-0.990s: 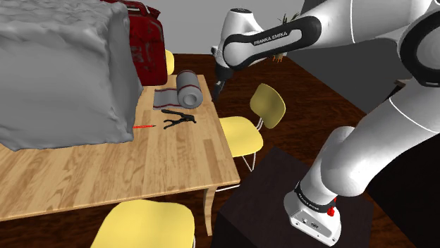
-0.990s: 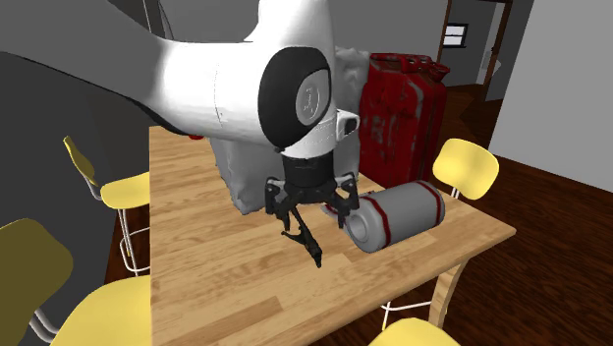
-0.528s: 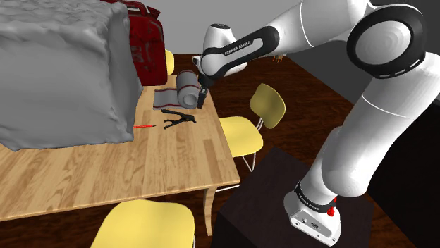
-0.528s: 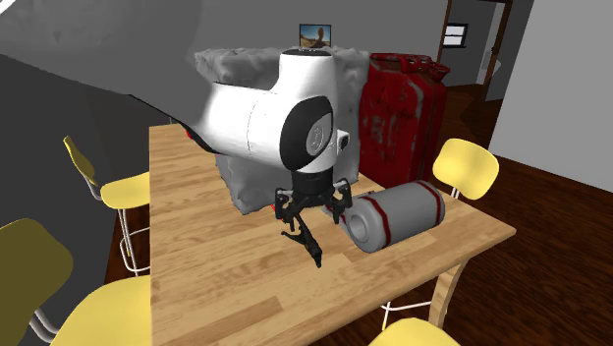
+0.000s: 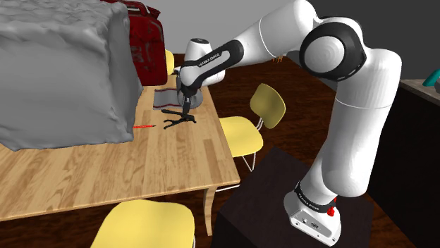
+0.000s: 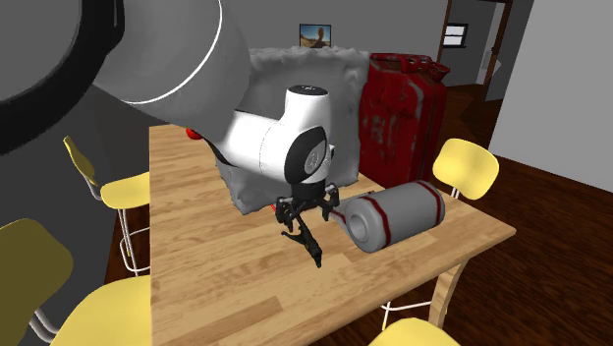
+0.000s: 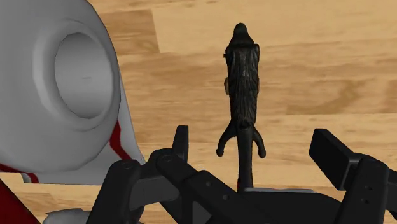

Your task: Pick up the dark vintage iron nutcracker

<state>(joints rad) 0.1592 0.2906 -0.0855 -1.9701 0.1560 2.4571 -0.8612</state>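
Pale wooden dining table (image 5: 141, 169) on dark floorboards (image 5: 296, 141), yellow chairs (image 5: 240, 135) around it.
Black nutcracker (image 7: 243, 95) lies flat on the tabletop beside a grey red-banded cylinder (image 6: 393, 216); the gripper (image 7: 254, 143) hovers right over it, fingers (image 7: 181, 141) spread wide either side, clasping nothing.

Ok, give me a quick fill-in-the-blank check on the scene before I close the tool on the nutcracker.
The tool is ____, not shut, with the nutcracker between its fingers.
The nutcracker lies on a ____ table.
The grey cylinder beside it has ____ bands.
The chairs are ____.
Missing: open; wooden; red; yellow.
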